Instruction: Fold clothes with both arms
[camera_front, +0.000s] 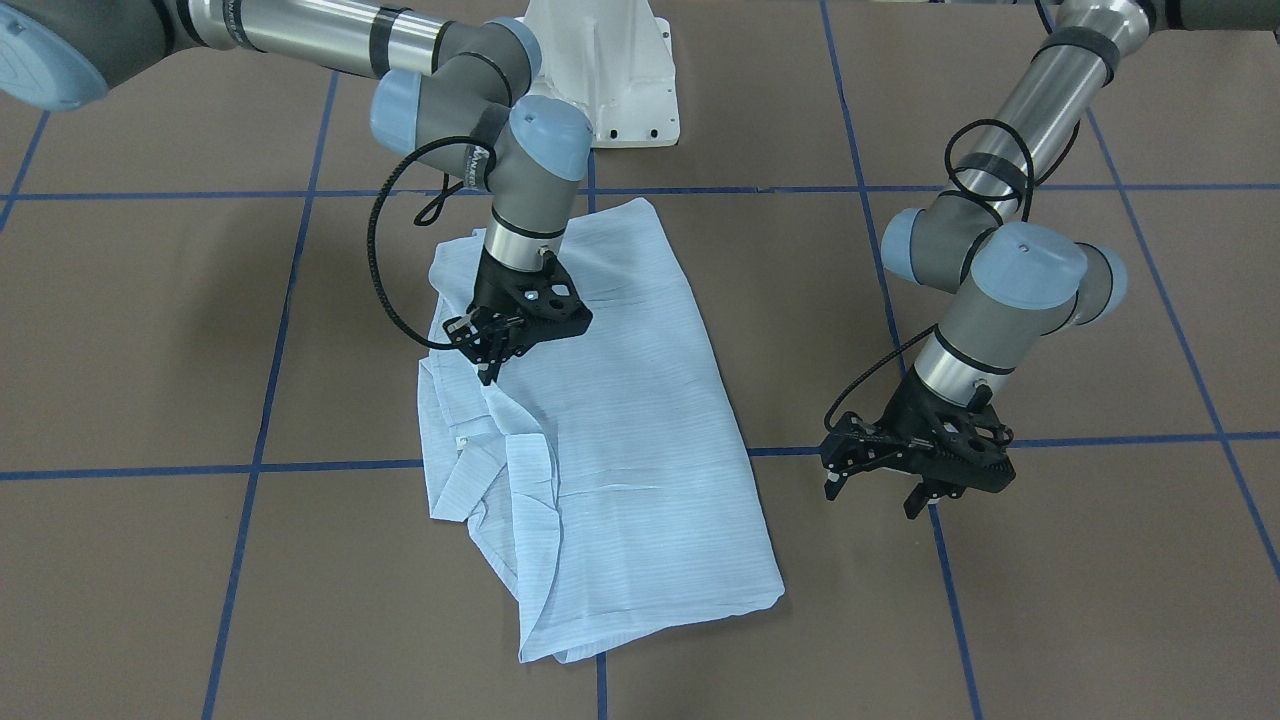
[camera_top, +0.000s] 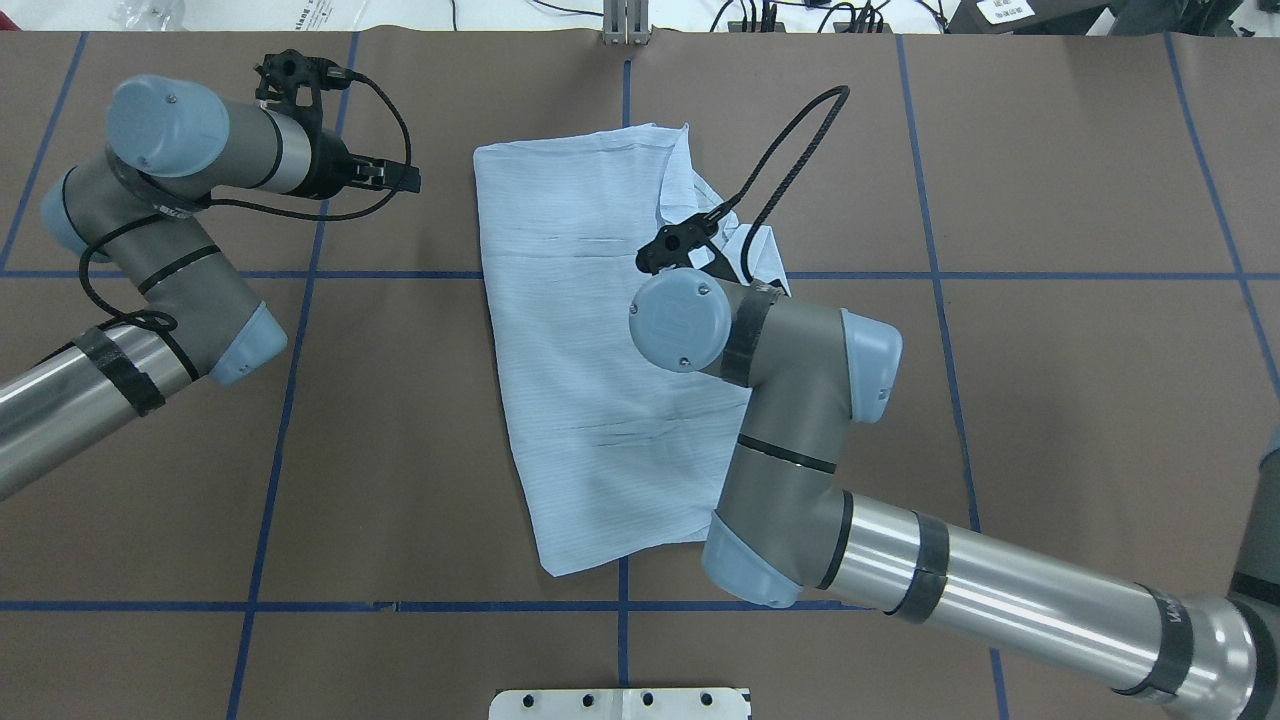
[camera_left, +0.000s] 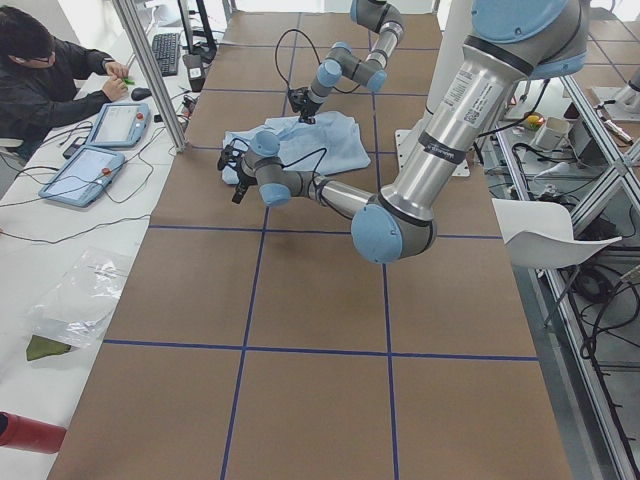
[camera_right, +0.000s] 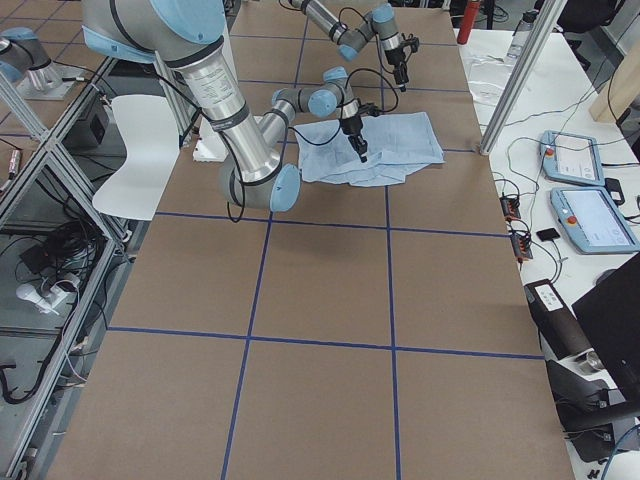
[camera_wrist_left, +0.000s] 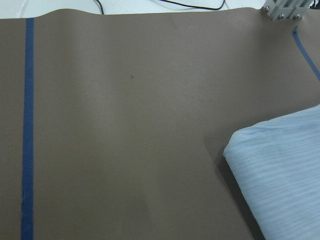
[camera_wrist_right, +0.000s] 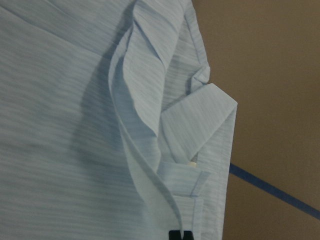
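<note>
The light blue striped shirt (camera_front: 620, 400) lies folded lengthwise in the middle of the brown table, with a rumpled collar and sleeve bunch along one long side (camera_front: 480, 450). My right gripper (camera_front: 487, 372) points down onto that rumpled side, its fingers pinched together on a raised fold of the shirt (camera_wrist_right: 145, 130); black fingertips (camera_wrist_right: 180, 235) show at the fold's end. In the overhead view my right wrist (camera_top: 680, 320) hides this gripper. My left gripper (camera_front: 872, 495) hangs open just above bare table, clear of the shirt, whose corner (camera_wrist_left: 280, 170) shows in the left wrist view.
The white pedestal base (camera_front: 610, 70) stands behind the shirt. Blue tape lines (camera_front: 300, 467) grid the table. Past the table's far edge, a person (camera_left: 40, 70) sits at a desk with tablets (camera_left: 90, 170). A metal post (camera_left: 150, 70) stands at that edge.
</note>
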